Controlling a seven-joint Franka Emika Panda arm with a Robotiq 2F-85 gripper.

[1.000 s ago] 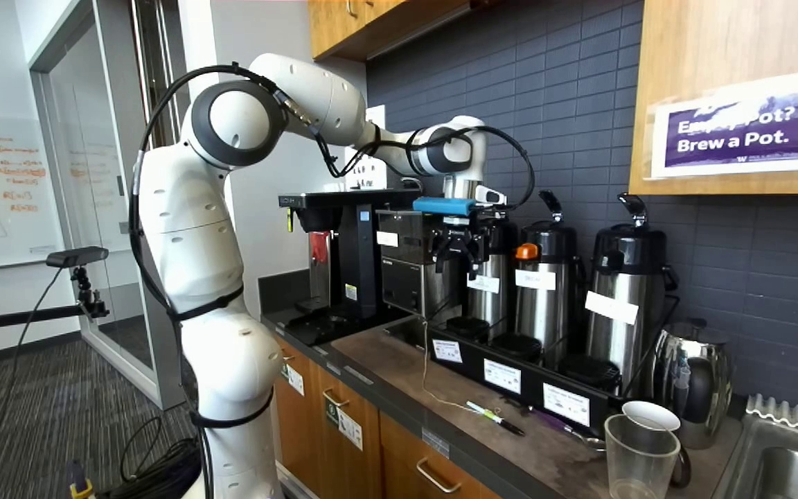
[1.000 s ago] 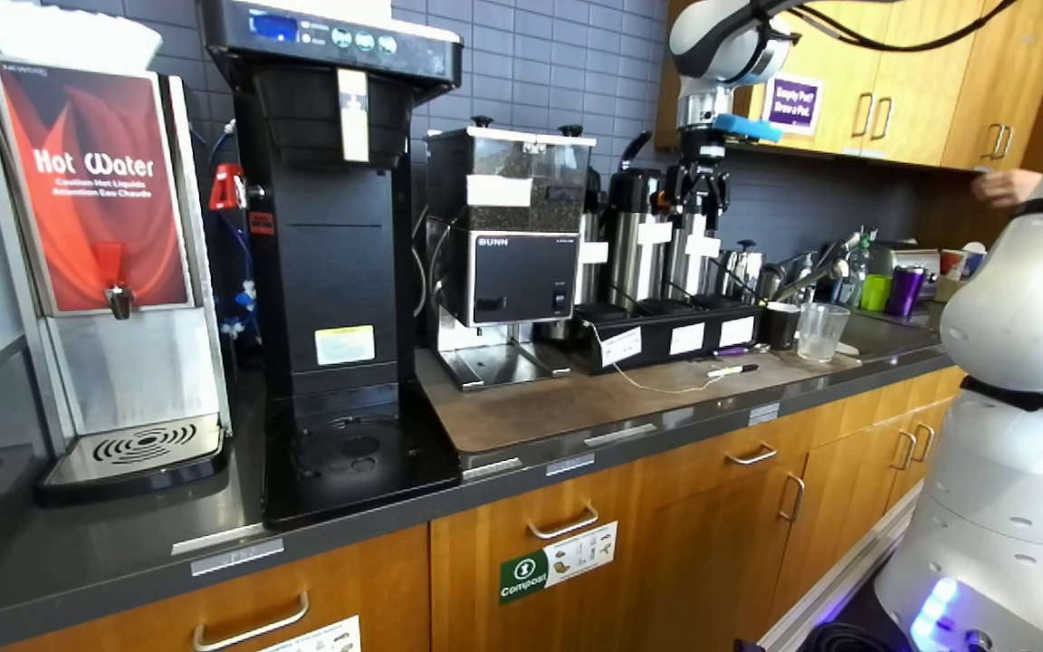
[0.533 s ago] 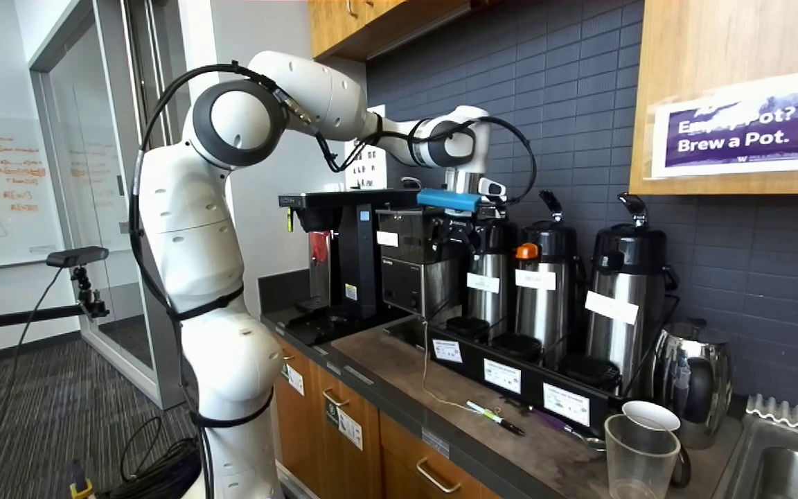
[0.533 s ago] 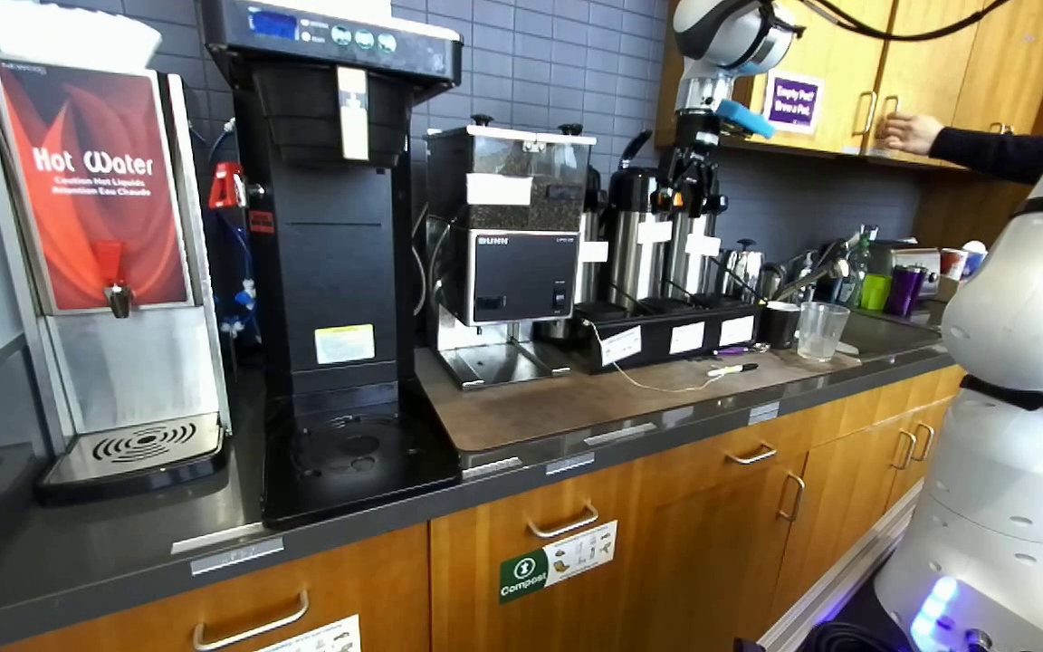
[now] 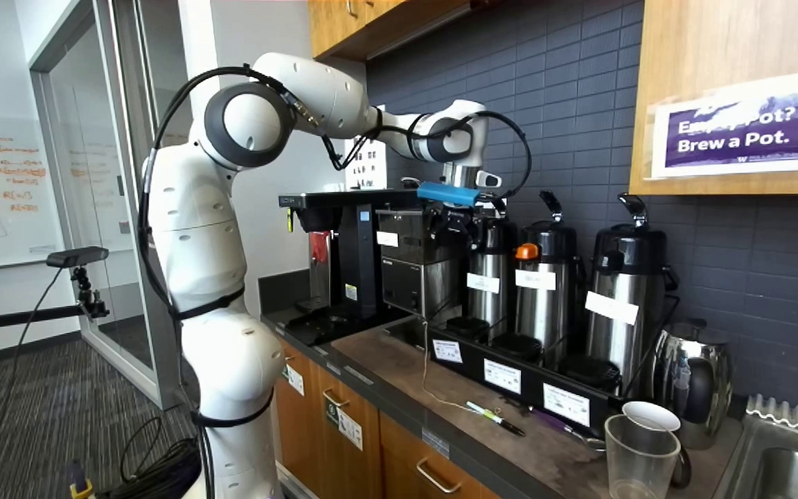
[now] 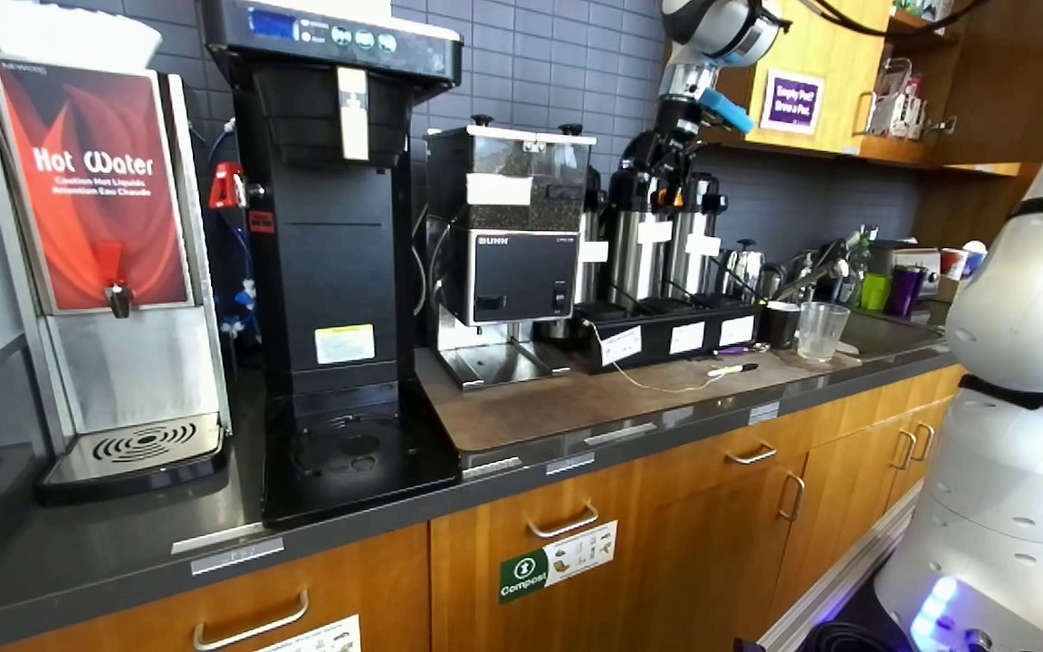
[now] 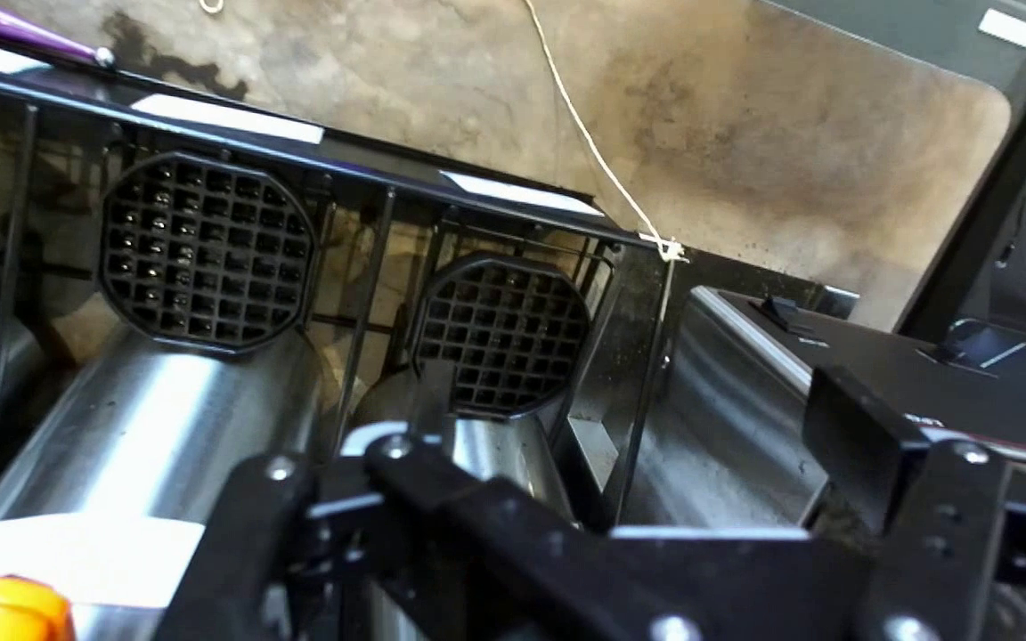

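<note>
Between the coffee grinder (image 5: pixel 402 284) and the orange-marked airpot (image 5: pixel 539 308) stands the steel airpot (image 5: pixel 489 265) nearest the tool (image 7: pixel 650 420), whose jaws are parted and empty; it looks rigid, slick and probably heavy if filled, likely best held around its black top (image 5: pixel 503 239).

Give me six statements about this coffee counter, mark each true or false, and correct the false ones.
The fingers stand apart. True.
The clear cup is in the sink. False: it stands on the countertop.
The cabinet sign reads "Tea Only". False: it reads "Empty Pot? Brew a Pot."
The middle airpot has an orange part near its top. True.
The pen lies inside the rack. False: it lies outside, on the countertop.
The hot water dispenser has a red front panel. True.
</note>
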